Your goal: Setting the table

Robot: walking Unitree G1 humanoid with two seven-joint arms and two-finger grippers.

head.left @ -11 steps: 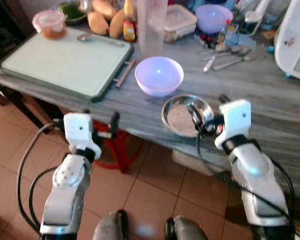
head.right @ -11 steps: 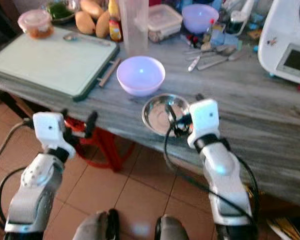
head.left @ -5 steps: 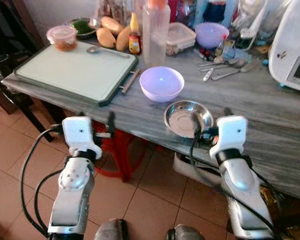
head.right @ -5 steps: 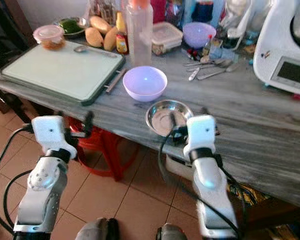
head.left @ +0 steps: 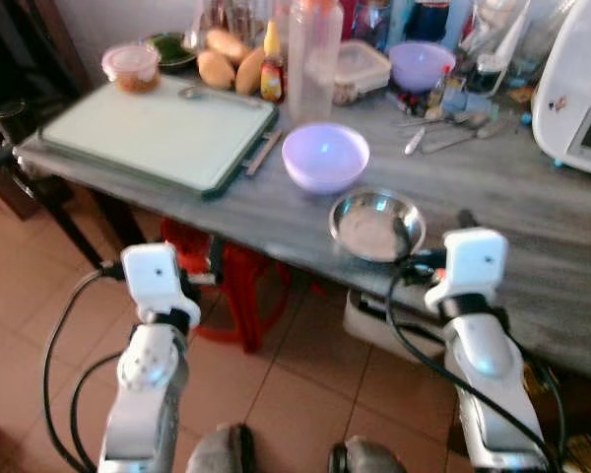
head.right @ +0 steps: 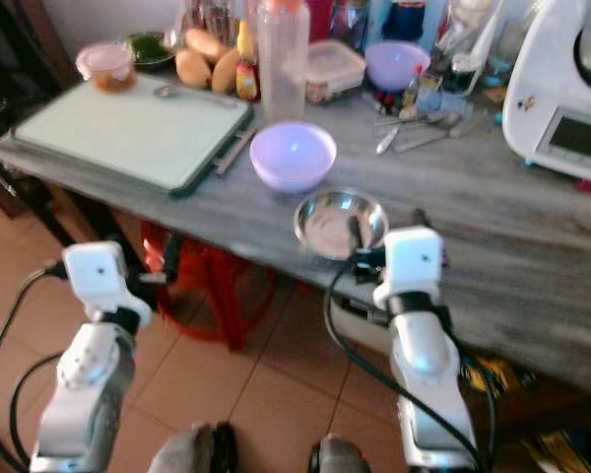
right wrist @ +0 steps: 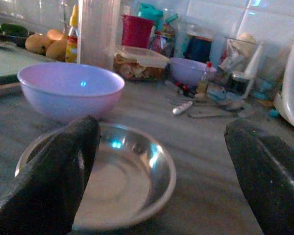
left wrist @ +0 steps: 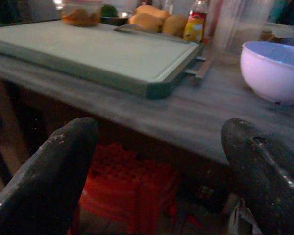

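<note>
A shallow steel bowl (head.left: 369, 232) sits near the front edge of the grey table (head.left: 532, 246). Just behind it stands a lilac bowl (head.left: 325, 156). My right gripper (head.left: 433, 229) is open at the steel bowl's near right rim, with one finger over the rim and the other beside it. In the right wrist view the steel bowl (right wrist: 108, 181) lies between the two fingers (right wrist: 54, 181), untouched. My left gripper (head.left: 163, 264) is open, in front of and a little above the table edge, holding nothing. Several spoons (head.left: 443, 138) lie at the back.
A green-rimmed cutting board (head.left: 158, 128) covers the table's left part. Behind it are mangoes (head.left: 227, 64), a sauce bottle (head.left: 271, 74), a clear jug (head.left: 313, 54), food containers (head.left: 360, 69) and another lilac bowl (head.left: 419, 64). A white appliance (head.left: 576, 94) stands right. A red stool (head.left: 236, 286) is under the table.
The camera has shifted, so the whole scene sits differently. Both grippers stay open, and the right one is moving away from the steel bowl's rim.
</note>
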